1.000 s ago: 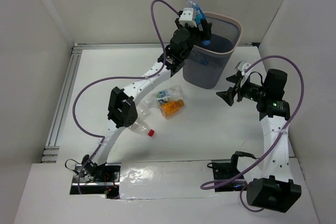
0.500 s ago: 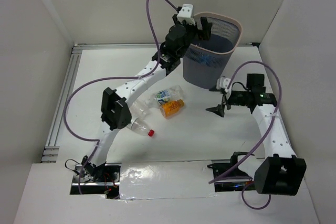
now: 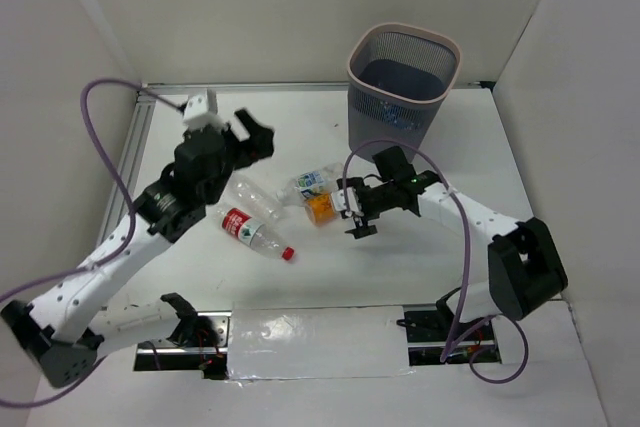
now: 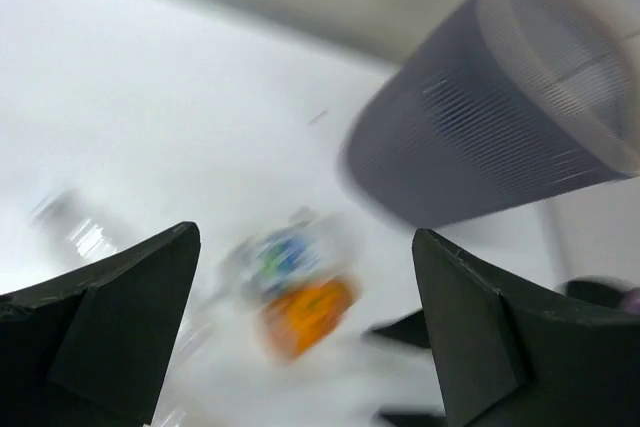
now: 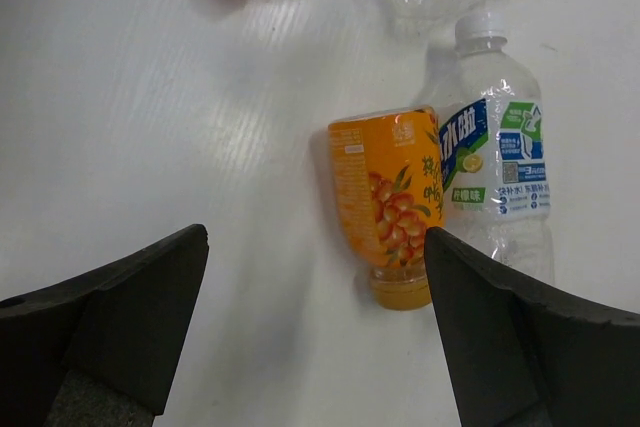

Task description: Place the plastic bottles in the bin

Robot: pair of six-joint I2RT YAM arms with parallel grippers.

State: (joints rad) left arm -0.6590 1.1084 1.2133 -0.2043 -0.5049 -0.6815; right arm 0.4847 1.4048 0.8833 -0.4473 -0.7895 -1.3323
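Note:
The grey mesh bin (image 3: 405, 97) with a pale rim stands at the back; it shows blurred in the left wrist view (image 4: 500, 127). Several bottles lie mid-table: an orange one (image 3: 325, 205) (image 5: 385, 202), a green-white labelled one (image 3: 318, 180) (image 5: 495, 167), a clear unlabelled one (image 3: 255, 197) and a red-labelled one with a red cap (image 3: 255, 234). My right gripper (image 3: 352, 210) (image 5: 316, 237) is open and empty, low beside the orange bottle's right side. My left gripper (image 3: 258, 135) (image 4: 305, 237) is open and empty, raised left of the bottles.
A metal rail (image 3: 120, 187) runs along the table's left edge. White walls close in the left, back and right sides. The bin stands near the back right corner.
My left gripper held a blue bottle over the bin, then opened and swung back left over the table, empty. My right arm moved left and down to the orange bottle.

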